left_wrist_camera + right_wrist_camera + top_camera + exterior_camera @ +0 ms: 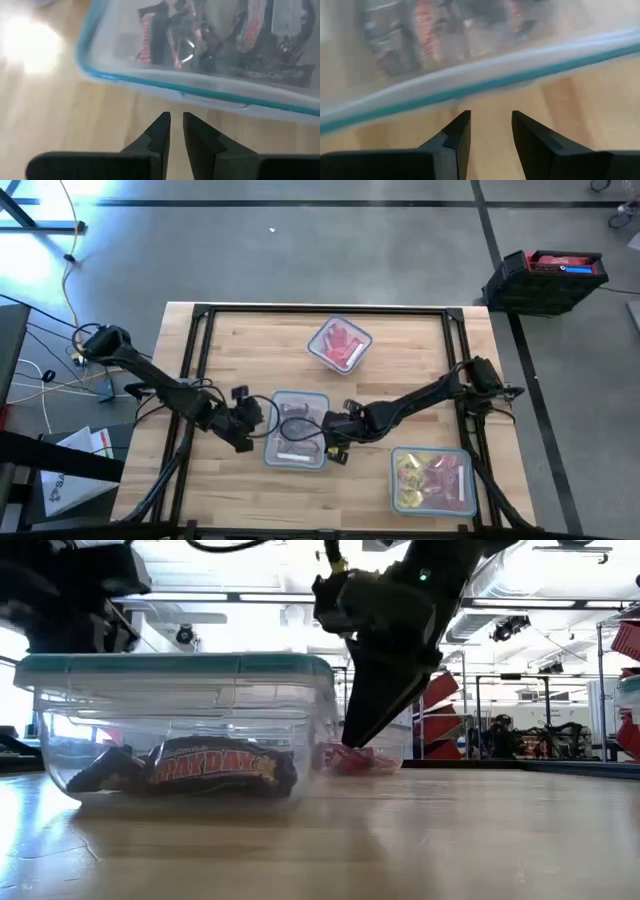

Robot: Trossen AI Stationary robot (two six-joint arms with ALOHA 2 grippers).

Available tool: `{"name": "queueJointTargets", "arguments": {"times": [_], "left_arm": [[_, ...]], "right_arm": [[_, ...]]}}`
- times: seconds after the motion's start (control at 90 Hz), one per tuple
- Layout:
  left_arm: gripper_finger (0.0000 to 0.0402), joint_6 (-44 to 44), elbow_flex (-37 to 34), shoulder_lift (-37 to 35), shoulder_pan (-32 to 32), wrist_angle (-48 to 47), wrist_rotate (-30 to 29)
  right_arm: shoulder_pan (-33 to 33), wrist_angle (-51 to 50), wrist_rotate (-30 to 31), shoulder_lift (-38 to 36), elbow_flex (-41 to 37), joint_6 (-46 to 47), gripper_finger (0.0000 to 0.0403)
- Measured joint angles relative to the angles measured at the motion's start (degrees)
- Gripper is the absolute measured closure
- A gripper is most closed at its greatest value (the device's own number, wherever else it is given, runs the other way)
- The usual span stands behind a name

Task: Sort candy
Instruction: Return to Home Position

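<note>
The lidded clear bin (180, 710) holds brown candy bars (215, 768), likely light, crinkly and slippery, best pinched across the middle. Beside it, the left gripper (176, 116) is nearly closed, the right gripper (491, 116) parted, both empty.

tabletop (250, 340): pale wood | centre bin (300, 396), back bin (322, 332), front-right bin (432, 451): clear, lidded (teal rims) | black crate (545, 285): on floor
</note>
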Motion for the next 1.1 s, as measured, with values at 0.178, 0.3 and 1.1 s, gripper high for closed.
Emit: {"name": "queueJointTargets", "arguments": {"times": [0.178,0.3,1.1], "left_arm": [[0.0363,0.78,2.92,-2.76,-0.95,1.43,-3.85],[0.0363,10.00,0.71,-0.90,-1.04,17.11,-1.39],[0.0363,-2.31,-0.80,5.32,10.98,-2.43,1.57]], "right_arm": [[0.00,5.04,0.44,0.00,-0.02,-2.10,0.0289],[-0.11,11.52,3.33,0.00,-0.02,-6.22,0.0289],[4.39,18.53,6.51,-7.75,-0.11,-11.76,0.0289]]}}
